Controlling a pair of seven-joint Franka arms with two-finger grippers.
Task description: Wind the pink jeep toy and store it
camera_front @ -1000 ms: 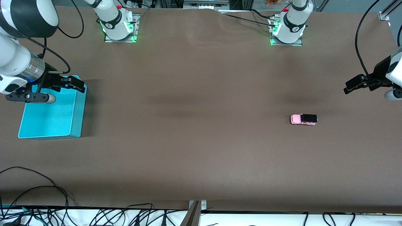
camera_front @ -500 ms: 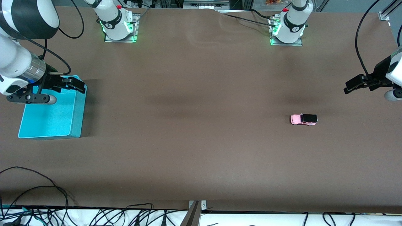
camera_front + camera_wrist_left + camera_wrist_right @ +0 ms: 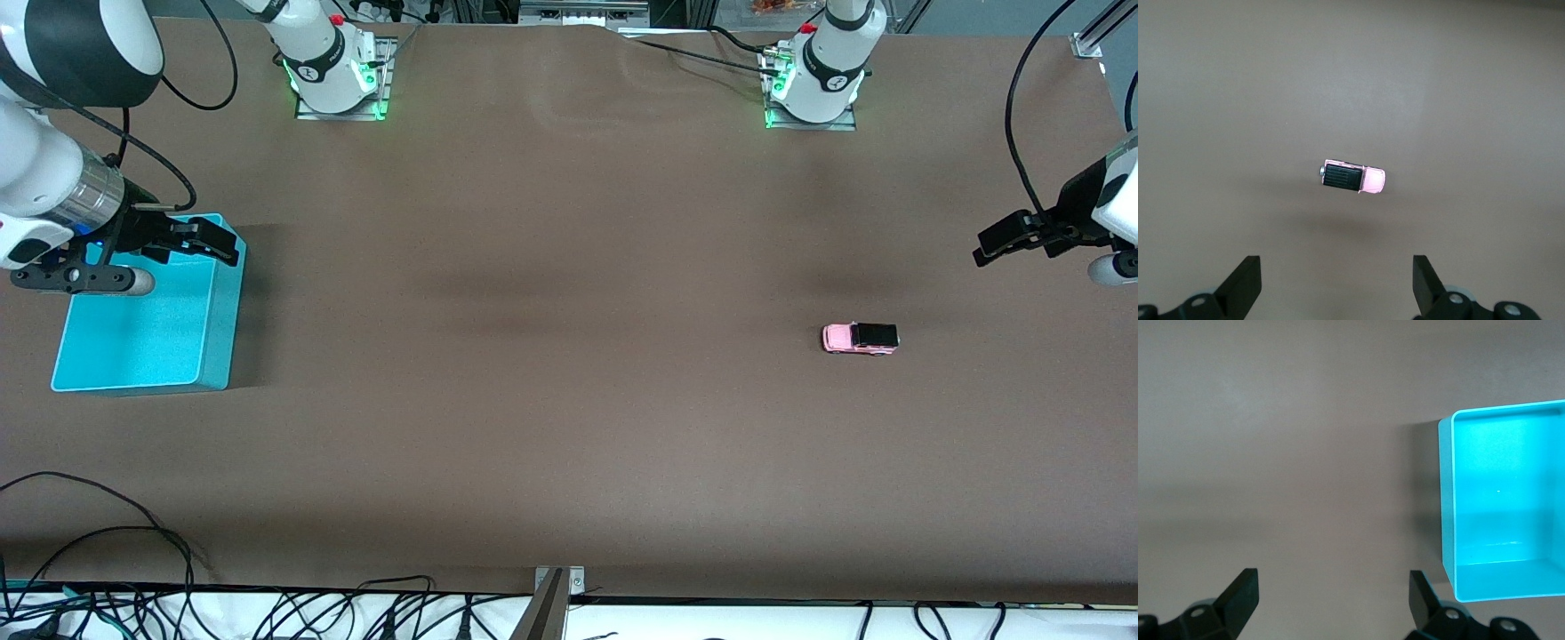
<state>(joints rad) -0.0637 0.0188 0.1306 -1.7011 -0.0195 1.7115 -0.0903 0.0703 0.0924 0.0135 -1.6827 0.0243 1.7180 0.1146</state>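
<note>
No lettering, label, brand name or number can be read anywhere in these views. Each arm base [image 3: 336, 67] carries a small round dark emblem on its white shell, and the second arm base [image 3: 820, 76] bears the same kind of mark, but both are too small to make out. The pink jeep toy [image 3: 860, 338] shows no legible badge or plate in either the front view or the left wrist view. The turquoise bin [image 3: 142, 342] has plain walls with no print.
</note>
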